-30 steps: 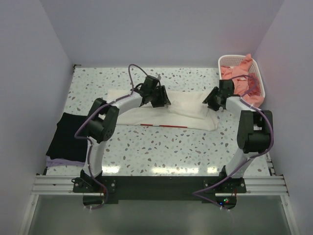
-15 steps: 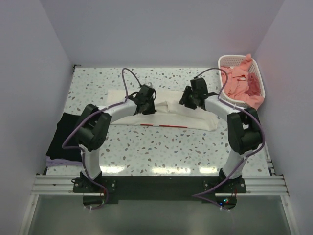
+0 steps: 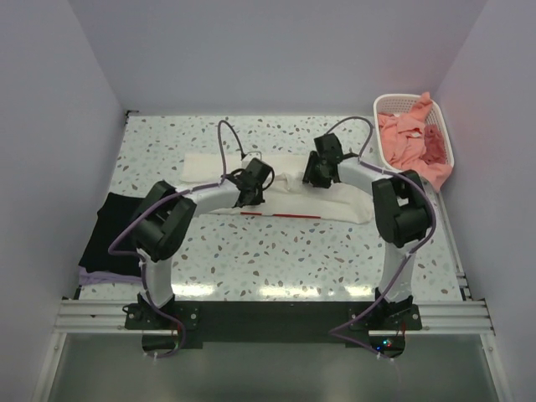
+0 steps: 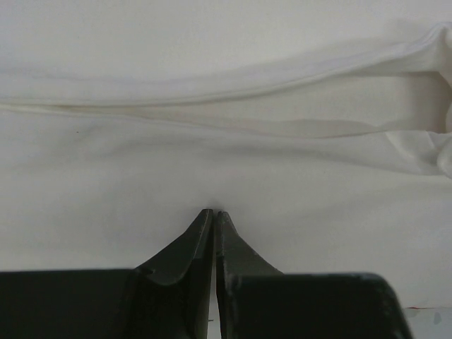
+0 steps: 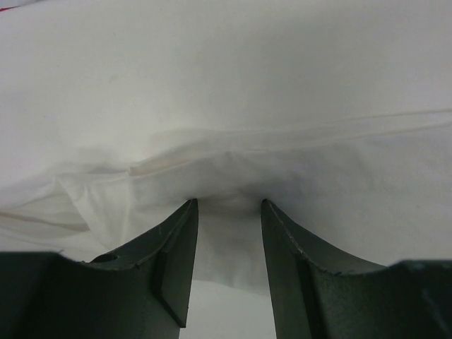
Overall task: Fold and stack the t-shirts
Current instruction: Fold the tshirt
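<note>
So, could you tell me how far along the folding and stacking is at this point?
Done: a black t-shirt lies folded on a lavender one at the left edge. In hand: the cream-white t-shirt, partly folded mid-table, left gripper pinching it, right gripper open astride a ridge. Left: salmon-pink t-shirts heaped in the basket.

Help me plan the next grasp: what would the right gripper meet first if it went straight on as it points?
The white t-shirt: the right gripper, jaws open, seems to sit right at a raised fold of it.
</note>
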Robot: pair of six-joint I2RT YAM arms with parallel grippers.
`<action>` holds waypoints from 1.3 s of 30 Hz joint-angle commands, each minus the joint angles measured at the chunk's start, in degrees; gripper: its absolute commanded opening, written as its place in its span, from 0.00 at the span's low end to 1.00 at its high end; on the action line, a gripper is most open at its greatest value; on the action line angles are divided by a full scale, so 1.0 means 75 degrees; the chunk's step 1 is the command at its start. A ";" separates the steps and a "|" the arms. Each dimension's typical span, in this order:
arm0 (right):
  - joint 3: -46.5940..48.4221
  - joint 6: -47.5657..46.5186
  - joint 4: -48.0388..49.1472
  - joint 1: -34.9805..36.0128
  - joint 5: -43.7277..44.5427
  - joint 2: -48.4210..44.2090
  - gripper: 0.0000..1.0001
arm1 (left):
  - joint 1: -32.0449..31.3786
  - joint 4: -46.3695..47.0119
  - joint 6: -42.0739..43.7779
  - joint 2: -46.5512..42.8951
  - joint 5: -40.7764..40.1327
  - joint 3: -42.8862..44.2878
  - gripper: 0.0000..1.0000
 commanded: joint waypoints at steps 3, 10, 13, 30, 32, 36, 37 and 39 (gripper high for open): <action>0.0885 -0.0781 -0.0759 -0.0066 0.0565 0.0790 0.45 | -0.0457 -0.0118 -0.0085 -0.0075 -0.0105 -0.0747 0.10; 0.2828 -0.1520 -0.1462 -0.0078 0.0438 0.2171 0.45 | -0.1207 -0.0258 -0.0858 -0.0099 0.0199 -0.0902 0.10; 0.3462 -0.1802 -0.1591 -0.0078 0.0157 0.2523 0.46 | -0.1477 -0.0212 -0.1150 -0.0087 0.0526 -0.0761 0.10; 0.5608 -0.2599 -0.2469 0.0555 -0.0912 0.3557 0.57 | -0.2368 0.0468 -0.1669 0.0044 0.1759 0.0704 0.16; 0.5866 -0.2623 -0.2598 0.0520 -0.0806 0.3381 0.59 | -0.2275 0.0293 -0.1516 -0.0191 0.1490 0.0693 0.20; 0.5658 -0.2331 -0.2588 0.0297 -0.0514 0.2330 0.65 | -0.1959 -0.0140 -0.0873 -0.1281 0.0707 0.0166 0.24; 0.5505 -0.2144 -0.2529 0.0239 -0.0408 0.2117 0.66 | -0.1784 -0.0211 -0.0743 -0.1456 0.0565 -0.0113 0.25; 0.5166 -0.1967 -0.2308 0.0064 -0.0360 0.1695 0.68 | -0.1584 -0.0469 -0.0381 -0.1994 0.0260 -0.0373 0.25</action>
